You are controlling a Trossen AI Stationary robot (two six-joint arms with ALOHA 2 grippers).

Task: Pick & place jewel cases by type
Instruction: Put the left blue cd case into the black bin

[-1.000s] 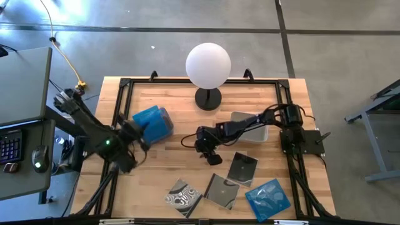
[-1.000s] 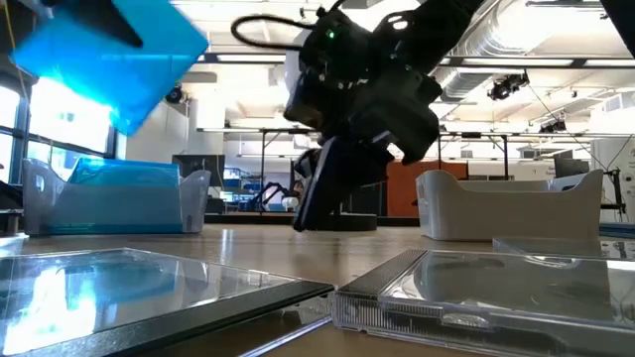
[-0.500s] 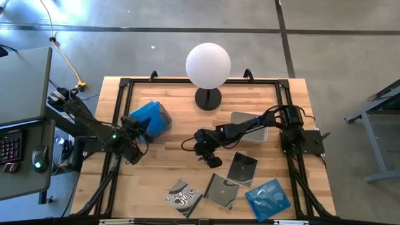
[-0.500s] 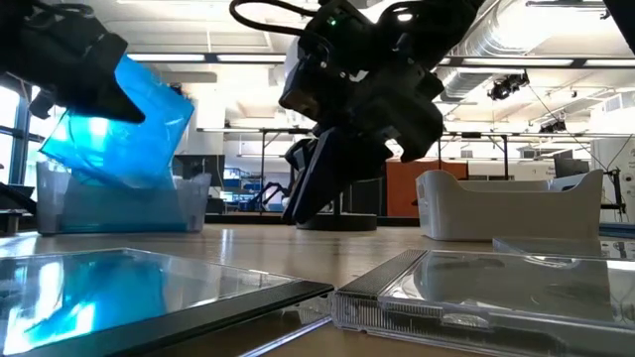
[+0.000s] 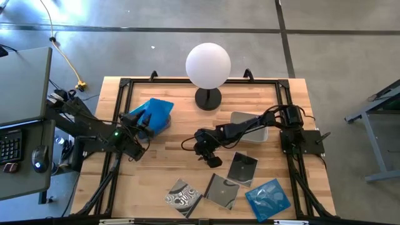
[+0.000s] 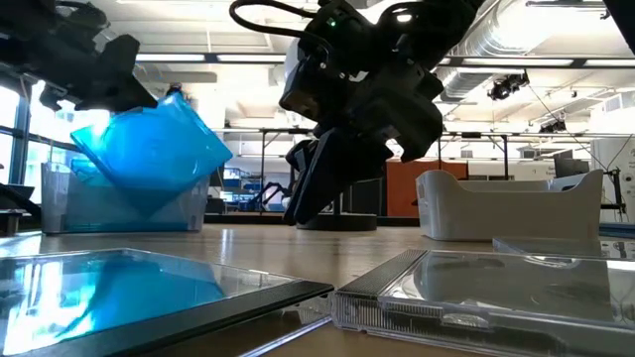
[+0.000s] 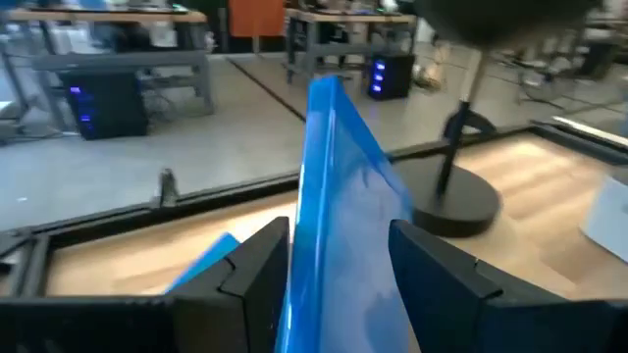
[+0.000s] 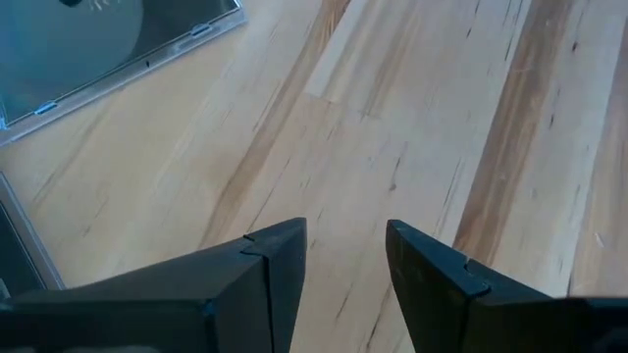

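Observation:
A bright blue jewel case (image 5: 156, 111) stands tilted in the left grey tub (image 6: 119, 206), its lower edge down among other blue cases (image 6: 89, 193). My left gripper (image 7: 339, 235) is open, with one finger on each side of this case, and it hangs over the tub (image 5: 139, 120). My right gripper (image 5: 210, 155) hovers open and empty over the table's middle (image 8: 343, 250). On the near table lie a swirl-patterned case (image 5: 183, 195), two dark cases (image 5: 222, 189) (image 5: 242, 167) and a blue case (image 5: 268, 197). My left gripper has the blue case's upper part (image 7: 334, 196) standing edge-on between its spread fingers, which come in nearly level from the side. Whether a finger (image 7: 257, 270) touches the case, I cannot tell. The case's lower part is down in the tub.
A white globe lamp (image 5: 208, 65) on a black base (image 5: 208, 99) stands at the far middle. A second pale tub (image 5: 250, 126) sits at the right, under my right arm. A black frame rail (image 5: 125, 82) runs round the table's edges.
My left gripper has come down over the left tub with the blue case and has opened. The case, held high and clear a second ago, now has its lower edge in the tub and leans over.

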